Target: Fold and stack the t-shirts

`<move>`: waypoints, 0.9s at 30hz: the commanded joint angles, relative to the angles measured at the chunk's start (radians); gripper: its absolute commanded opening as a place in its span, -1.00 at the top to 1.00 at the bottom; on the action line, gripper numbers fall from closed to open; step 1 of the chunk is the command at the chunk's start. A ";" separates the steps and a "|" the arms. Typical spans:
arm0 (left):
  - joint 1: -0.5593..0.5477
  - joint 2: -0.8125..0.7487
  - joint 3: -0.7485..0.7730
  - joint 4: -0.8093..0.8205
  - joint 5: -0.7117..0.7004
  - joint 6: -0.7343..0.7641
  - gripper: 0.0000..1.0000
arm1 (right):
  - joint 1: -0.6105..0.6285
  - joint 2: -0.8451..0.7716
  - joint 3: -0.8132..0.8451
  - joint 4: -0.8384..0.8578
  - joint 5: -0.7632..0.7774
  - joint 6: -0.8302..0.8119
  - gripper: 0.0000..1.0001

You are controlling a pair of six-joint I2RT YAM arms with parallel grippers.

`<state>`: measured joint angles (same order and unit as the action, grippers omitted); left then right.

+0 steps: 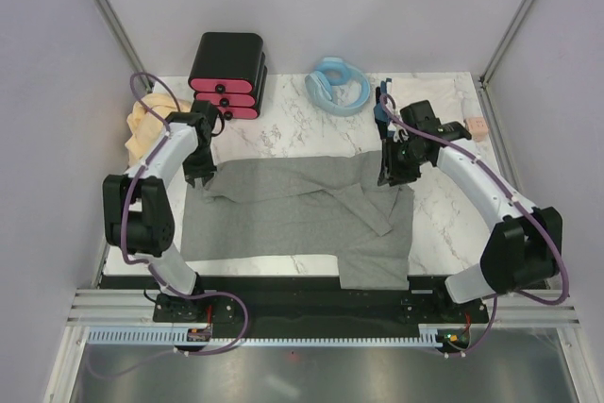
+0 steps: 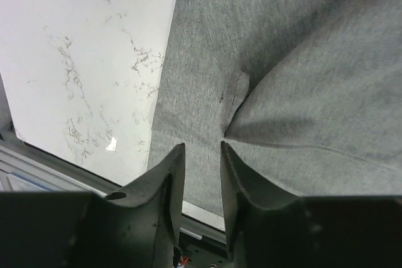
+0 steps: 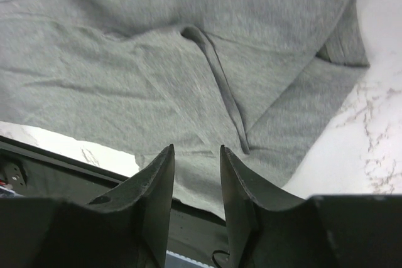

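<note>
The heather-grey t-shirt [image 1: 283, 214] lies spread across the middle of the white marble desk [image 1: 444, 205], between the two arms. It is plain, soft cloth, loosely laid rather than flat. Its far part is folded toward the near side in a rumpled flap with a slanting edge. Its near right corner reaches past the desk's near edge onto the dark strip there. In the right wrist view a narrow raised ridge of cloth runs down the shirt toward the fingers, with shallow creases on either side.

The left gripper [image 1: 200, 176] hangs over the shirt's far left corner. Its jaws are parted by a narrow gap with nothing between them, and a small pucker shows in the cloth below. The right gripper [image 1: 392, 175] is over the far right edge of the shirt, its jaws likewise apart and empty.

A tan-yellow t-shirt [image 1: 142, 129] is bunched at the far left edge of the desk, behind the left arm. At the far side stand a black box with pink drawers [image 1: 226, 77] and, well to its right, a light-blue coiled hose [image 1: 338, 84].
</note>
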<state>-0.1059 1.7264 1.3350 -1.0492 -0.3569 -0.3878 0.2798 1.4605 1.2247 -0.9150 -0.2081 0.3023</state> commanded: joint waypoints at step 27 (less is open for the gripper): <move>0.161 0.002 -0.184 0.204 0.266 -0.223 0.17 | 0.027 0.143 0.058 0.168 -0.129 0.008 0.16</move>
<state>0.0528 1.7275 1.1599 -0.8803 -0.1017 -0.5529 0.3038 1.6409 1.2942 -0.7635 -0.3218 0.3309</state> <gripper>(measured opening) 0.416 0.424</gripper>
